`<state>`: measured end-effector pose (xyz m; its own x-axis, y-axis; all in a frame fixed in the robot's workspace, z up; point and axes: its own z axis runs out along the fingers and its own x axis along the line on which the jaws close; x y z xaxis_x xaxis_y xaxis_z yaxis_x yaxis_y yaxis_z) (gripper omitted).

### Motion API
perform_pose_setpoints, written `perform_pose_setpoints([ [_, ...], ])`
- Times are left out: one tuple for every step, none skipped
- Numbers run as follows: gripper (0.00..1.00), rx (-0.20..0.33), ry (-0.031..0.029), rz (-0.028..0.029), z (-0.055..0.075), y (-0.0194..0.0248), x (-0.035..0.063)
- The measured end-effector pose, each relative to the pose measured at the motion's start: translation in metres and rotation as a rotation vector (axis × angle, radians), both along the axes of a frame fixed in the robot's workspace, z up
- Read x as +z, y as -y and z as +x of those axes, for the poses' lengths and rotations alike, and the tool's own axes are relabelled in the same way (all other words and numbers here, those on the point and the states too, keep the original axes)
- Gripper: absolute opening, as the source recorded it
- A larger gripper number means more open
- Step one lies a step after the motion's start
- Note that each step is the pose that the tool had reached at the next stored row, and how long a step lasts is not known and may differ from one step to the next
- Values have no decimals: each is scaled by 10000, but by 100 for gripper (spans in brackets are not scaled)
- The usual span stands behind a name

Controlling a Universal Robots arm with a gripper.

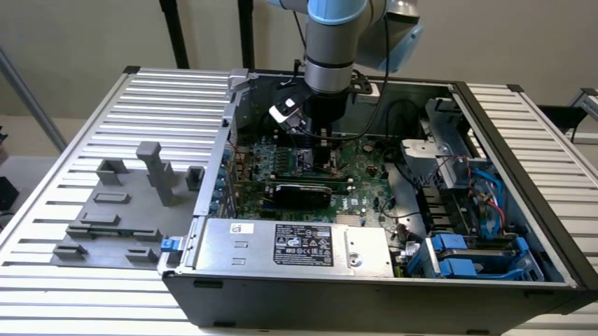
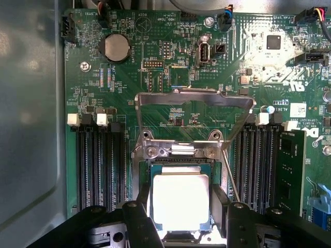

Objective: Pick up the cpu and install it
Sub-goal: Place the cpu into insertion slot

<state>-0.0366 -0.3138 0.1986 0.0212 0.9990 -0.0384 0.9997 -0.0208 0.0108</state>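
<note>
Gripping the cpu [image 2: 181,202] by two opposite edges, my jaws are clenching on it. One of my dark fingers [image 2: 138,223] is pressing against one side of the pale silver-grey top and its partner is pressing against the other, so the chip is sitting squarely between them. The cpu is lying flat and directly over the socket [image 2: 176,164], whose dark rim is showing along the chip's far edge. I am not able to tell whether the chip is resting in the socket or hanging just above it.

The socket's metal retaining frame [image 2: 150,96] is standing hinged open beyond the chip. Rows of black memory slots [image 2: 98,160] are flanking the socket on both sides, and one memory stick [image 2: 289,170] is sitting in an outer slot. Farther off on the green motherboard [image 2: 155,51], a round coin battery [image 2: 114,47] is catching the light.

In the exterior view, my arm [image 1: 329,42] is reaching straight down into the open computer case [image 1: 374,301], with the wrist hanging over the far part of the board, beyond a black expansion card [image 1: 299,190]. A silver power supply [image 1: 234,245] is lying along the case's near wall. The case is sitting on the ribbed counter [image 1: 84,126], and grey fixture blocks [image 1: 154,171] are standing on that counter just beside the case, at the exterior view's left.
</note>
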Motion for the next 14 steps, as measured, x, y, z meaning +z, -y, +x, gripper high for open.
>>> perform_pose_setpoints([
  [55, -4, 0, 0, 0, 0, -1],
  [55, -9, 0, 0, 0, 0, -2],
  [55, -15, 0, -1, 0, 0, -3],
  [55, -26, 0, -1, 1, 0, -5],
  [55, -39, 0, 0, 0, 0, -6],
  [55, -53, 0, 0, 0, 0, -7],
  [55, -69, 0, 0, 0, 0, -8],
  [55, -84, 0, -1, 0, 0, -9],
  [55, -98, 0, -1, 0, 0, -10],
  [55, -114, 0, 0, 1, 1, -11],
  [55, -129, 0, 0, 0, 1, -12],
  [55, -144, 0, -1, 0, 1, -12],
  [55, -160, 1, 0, 1, 2, -13],
  [55, -177, 0, -1, 0, 3, -14],
])
